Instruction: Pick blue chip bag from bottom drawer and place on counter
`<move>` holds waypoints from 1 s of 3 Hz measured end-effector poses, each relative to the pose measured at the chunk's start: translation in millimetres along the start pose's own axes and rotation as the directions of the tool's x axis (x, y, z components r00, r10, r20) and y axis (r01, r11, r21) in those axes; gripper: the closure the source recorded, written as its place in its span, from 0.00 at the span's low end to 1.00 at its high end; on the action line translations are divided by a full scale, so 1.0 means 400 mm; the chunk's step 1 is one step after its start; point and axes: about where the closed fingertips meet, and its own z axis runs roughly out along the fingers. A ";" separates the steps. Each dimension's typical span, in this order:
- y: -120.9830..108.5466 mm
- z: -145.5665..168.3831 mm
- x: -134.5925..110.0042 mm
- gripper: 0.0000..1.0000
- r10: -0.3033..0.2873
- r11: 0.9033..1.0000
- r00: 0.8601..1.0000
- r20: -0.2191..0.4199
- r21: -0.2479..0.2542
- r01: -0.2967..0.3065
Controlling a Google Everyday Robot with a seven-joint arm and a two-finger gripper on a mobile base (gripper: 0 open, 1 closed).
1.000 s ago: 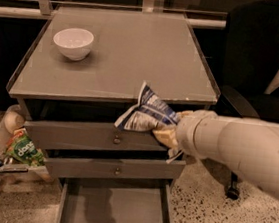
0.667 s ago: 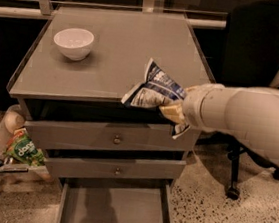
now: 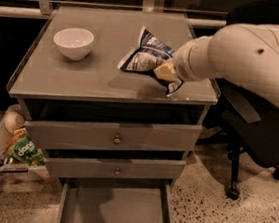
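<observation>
The blue chip bag, dark blue with white panels, is held in my gripper above the right half of the counter. The gripper is shut on the bag's right end, and my white arm reaches in from the right. The bag hangs a little above the counter top, casting a shadow under it. The bottom drawer stands pulled open at the foot of the cabinet, its flat grey floor bare.
A white bowl sits on the counter's left rear. Two knobbed drawers are closed. A green snack bag lies on a low rack at the left. A black office chair stands at the right.
My gripper has lifted the blue chip bag from in front of the top drawer up and over the counter's right side.
</observation>
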 end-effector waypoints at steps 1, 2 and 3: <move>-0.031 0.107 -0.077 1.00 -0.022 0.999 1.000 0.000 -0.039 0.022; -0.033 0.220 -0.112 1.00 -0.037 0.996 0.999 -0.007 -0.087 0.036; -0.009 0.326 -0.073 1.00 -0.024 0.990 0.999 -0.033 -0.142 0.019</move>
